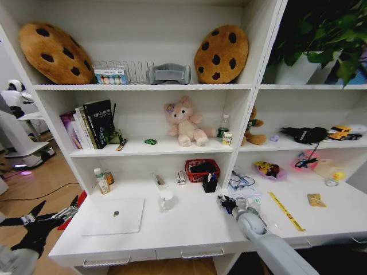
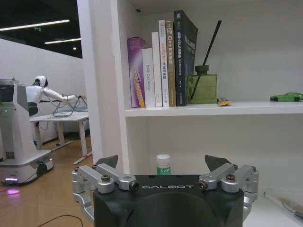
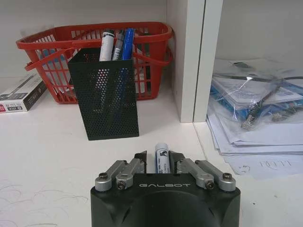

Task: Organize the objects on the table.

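My right gripper hovers low over the white table, just right of the black pen cup. In the right wrist view the right gripper is shut on a white marker that points toward the mesh pen cup, which holds three markers. The left gripper hangs open off the table's left end; its fingers are spread wide, with a small clear bottle beyond them. A thin silver laptop lies closed at front left. The green toy car sits on a shelf.
A red basket stands behind the pen cup, beside the shelf divider. Bagged papers and cables lie right of the divider. A white cup, a yellow tape strip and books are also here.
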{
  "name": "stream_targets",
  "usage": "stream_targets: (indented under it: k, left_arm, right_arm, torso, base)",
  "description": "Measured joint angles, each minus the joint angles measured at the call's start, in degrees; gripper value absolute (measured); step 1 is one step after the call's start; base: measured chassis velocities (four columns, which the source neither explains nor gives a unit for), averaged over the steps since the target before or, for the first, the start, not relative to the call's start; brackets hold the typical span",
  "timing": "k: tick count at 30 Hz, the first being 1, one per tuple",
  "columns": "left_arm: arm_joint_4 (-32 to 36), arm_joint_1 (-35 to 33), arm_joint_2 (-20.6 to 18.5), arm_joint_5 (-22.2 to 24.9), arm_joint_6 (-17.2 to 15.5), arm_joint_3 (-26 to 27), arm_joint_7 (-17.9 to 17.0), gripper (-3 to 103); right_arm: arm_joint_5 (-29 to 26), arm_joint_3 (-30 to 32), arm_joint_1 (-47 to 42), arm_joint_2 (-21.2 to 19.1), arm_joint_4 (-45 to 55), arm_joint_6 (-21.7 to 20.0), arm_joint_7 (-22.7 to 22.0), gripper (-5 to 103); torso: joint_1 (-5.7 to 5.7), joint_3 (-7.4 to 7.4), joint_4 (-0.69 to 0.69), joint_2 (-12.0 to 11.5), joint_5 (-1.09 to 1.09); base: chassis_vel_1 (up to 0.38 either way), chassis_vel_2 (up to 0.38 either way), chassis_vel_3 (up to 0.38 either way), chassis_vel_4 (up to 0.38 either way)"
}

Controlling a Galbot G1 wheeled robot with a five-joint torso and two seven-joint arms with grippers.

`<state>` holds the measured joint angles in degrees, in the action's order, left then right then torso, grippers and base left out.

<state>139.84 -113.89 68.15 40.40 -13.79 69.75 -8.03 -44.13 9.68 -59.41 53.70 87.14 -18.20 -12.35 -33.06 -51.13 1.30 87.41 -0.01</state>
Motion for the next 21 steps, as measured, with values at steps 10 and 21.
stream_targets:
  k: [10,21]
  left_arm:
    - [0.0,0.01,0.0,0.0,0.0,0.0,0.0,100]
    - [0.0,0.01,0.0,0.0,0.0,0.0,0.0,100]
  right_arm:
    - [-1.55,0.35,-0.09,-0.64,0.98,-0.16,0.09,12]
    - [12.24,-1.17,0.92,-0.27,4.36,19.45,3.48,12]
  torso:
    - [0.0,0.0,0.0,0.0,0.03]
    - [0.0,0.0,0.0,0.0,0.0]
  base:
    - [0.0,0.0,0.0,0.0]
    - [0.0,0.0,0.0,0.0]
